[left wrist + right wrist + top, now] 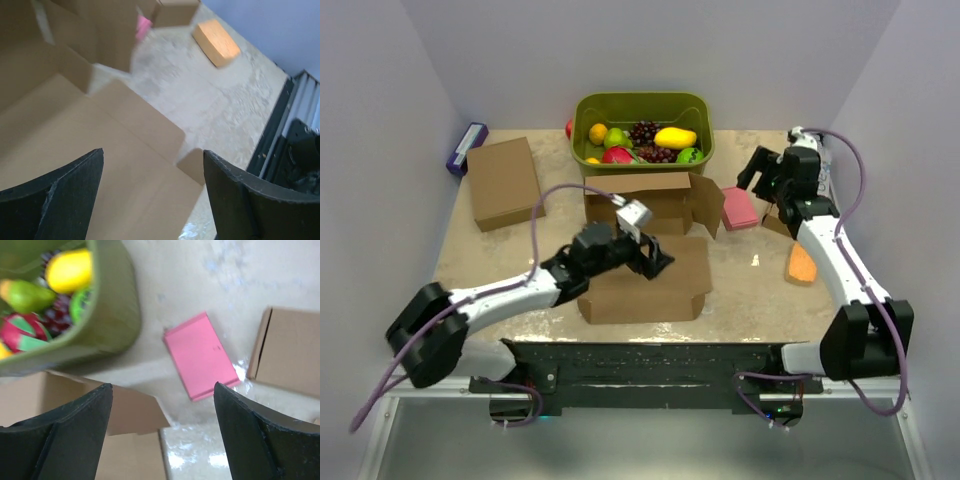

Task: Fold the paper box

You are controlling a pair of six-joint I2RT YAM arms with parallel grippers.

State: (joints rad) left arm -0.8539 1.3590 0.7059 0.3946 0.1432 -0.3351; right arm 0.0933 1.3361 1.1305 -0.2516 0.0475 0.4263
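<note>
The paper box [650, 295] lies half-formed just below the spread, empty left end effector [658, 262], rear walls raised and front panel flat. The right end effector [757, 172], also spread, holds nothing, with the box off to its left. Most of the folding is not yet done.

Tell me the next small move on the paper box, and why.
Probably move the left gripper away from the flat front panel of the paper box and to the left end of its raised back wall. That gripper hangs open above it, the back wall stands, and the right gripper is open near the pink pad.
</note>
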